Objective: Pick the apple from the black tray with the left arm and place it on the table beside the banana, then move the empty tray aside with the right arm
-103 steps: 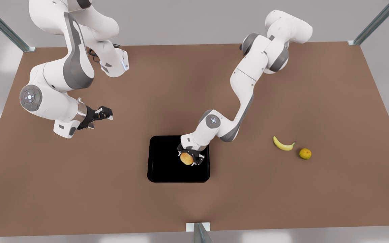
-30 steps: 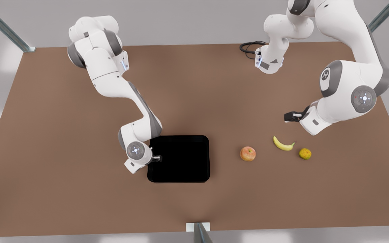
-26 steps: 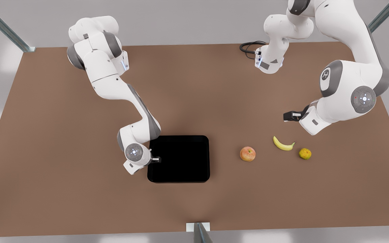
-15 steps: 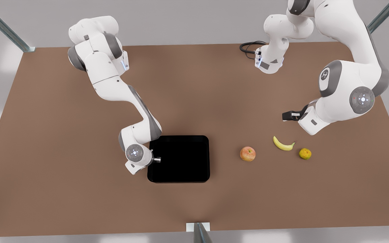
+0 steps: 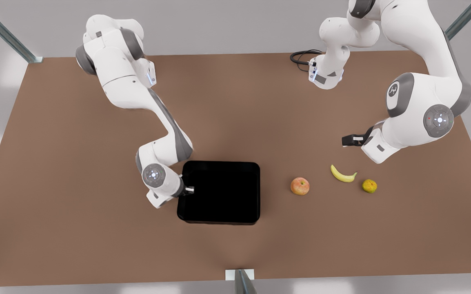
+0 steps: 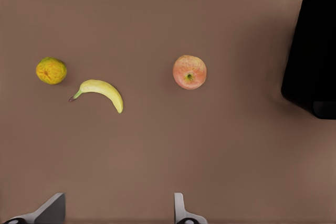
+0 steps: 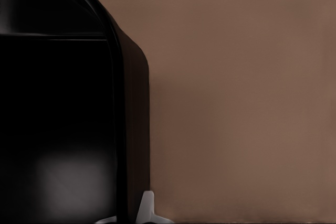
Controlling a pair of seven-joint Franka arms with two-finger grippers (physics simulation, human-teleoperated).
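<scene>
1. Right pincer [image 5: 189,190]: clamped on the rim of the black tray [image 5: 219,192] at the side toward the front view's left; the tray appears tilted.
2. Left pincer [image 5: 346,141]: fingers apart, holding nothing, hovering above the surface [image 5: 235,114] near the banana [image 5: 343,174].
3. Apple [image 5: 300,185]: resting on the surface between tray and banana, apart from both.

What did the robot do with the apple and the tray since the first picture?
The left gripper took the apple off the black tray, set it beside the banana, let go and pulled back. The right gripper gripped the tray's rim and has begun lifting it. Banana and small orange fruit stayed put.
</scene>
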